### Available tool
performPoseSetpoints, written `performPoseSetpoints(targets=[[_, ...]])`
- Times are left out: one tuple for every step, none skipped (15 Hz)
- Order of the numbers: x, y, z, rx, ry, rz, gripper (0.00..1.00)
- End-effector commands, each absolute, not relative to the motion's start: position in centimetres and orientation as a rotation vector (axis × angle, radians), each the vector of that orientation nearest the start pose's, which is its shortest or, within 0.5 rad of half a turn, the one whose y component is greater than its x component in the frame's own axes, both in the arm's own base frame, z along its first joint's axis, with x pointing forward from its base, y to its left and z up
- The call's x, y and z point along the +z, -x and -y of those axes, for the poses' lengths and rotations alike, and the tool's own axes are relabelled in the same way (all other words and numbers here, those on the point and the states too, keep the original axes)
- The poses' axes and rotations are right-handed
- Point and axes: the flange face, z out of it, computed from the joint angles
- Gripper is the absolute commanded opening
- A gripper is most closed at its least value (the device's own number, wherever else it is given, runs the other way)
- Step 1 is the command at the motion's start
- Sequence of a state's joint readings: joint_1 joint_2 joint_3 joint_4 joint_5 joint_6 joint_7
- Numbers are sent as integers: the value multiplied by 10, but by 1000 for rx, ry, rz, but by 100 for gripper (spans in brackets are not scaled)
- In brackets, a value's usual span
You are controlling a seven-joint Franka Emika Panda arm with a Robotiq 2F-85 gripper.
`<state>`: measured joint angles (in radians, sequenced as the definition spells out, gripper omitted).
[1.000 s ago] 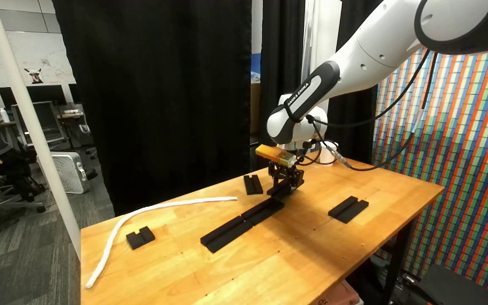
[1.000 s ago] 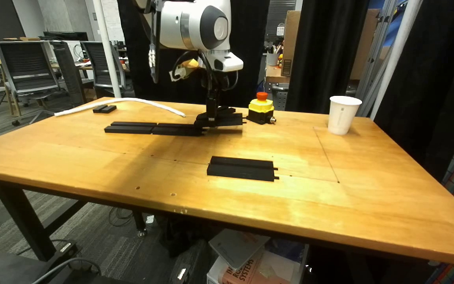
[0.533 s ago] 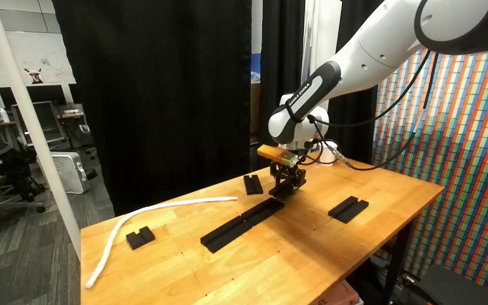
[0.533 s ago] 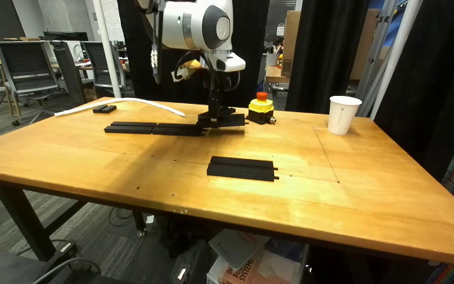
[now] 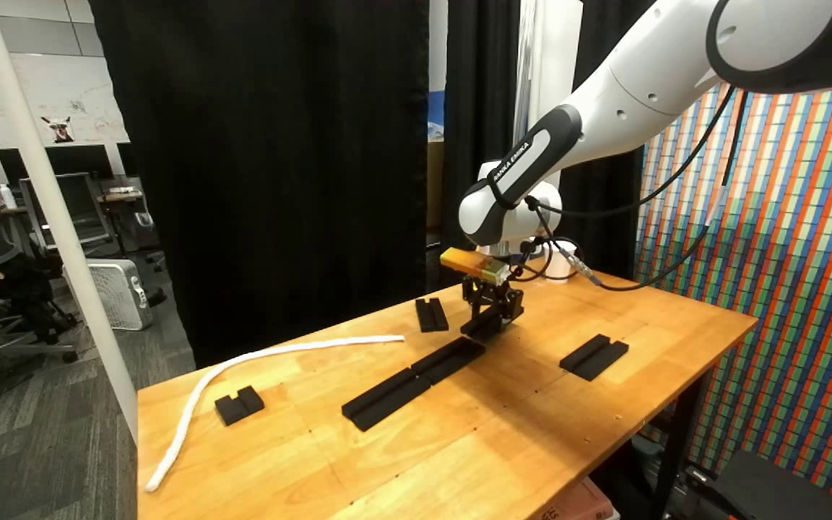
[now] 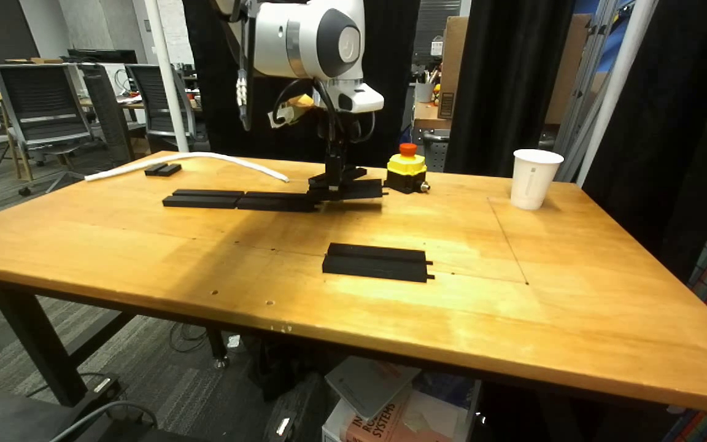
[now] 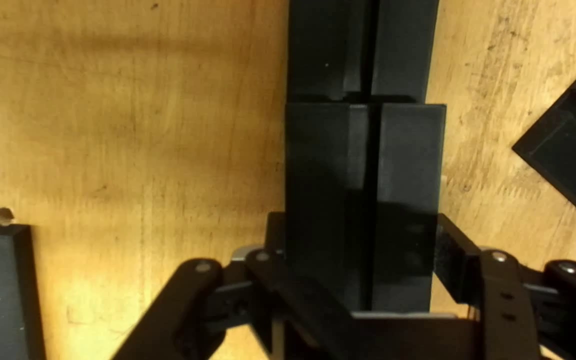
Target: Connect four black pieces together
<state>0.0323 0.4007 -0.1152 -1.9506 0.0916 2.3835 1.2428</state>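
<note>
The arm [image 5: 614, 108] is slanting over the table [image 5: 445, 466], its gripper [image 7: 362, 241] pointing down and clamping a black bar [image 7: 358, 175] by its sides just by the end of a two-bar row [image 5: 416, 383], three other black pieces lying apart.

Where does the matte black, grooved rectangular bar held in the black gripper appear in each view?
In an exterior view: held bar right of centre, below mid-height.
In an exterior view: held bar near the middle, above mid-height.
Wrist view: held bar right of centre, in the black gripper.
Shared landmark: the row of two matte black bars end to end, left of it in both exterior views, partly visible at the wrist view's top.
</note>
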Motion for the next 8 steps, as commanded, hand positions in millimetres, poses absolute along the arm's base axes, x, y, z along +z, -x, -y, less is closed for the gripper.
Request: performPoseSetpoints(targets=[[282, -619, 55, -29, 2402, -1972, 45], [280, -619, 57, -28, 2403, -1975, 45], [279, -618, 59, -27, 2403, -1978, 45], [280, -618, 59, -24, 2403, -1978, 45], [278, -618, 60, -23, 2402, -1978, 45], [277, -618, 62, -23, 2401, -1977, 45], [277, -618, 63, -22, 2399, -1975, 45], [276, -618, 64, -21, 2398, -1975, 45]])
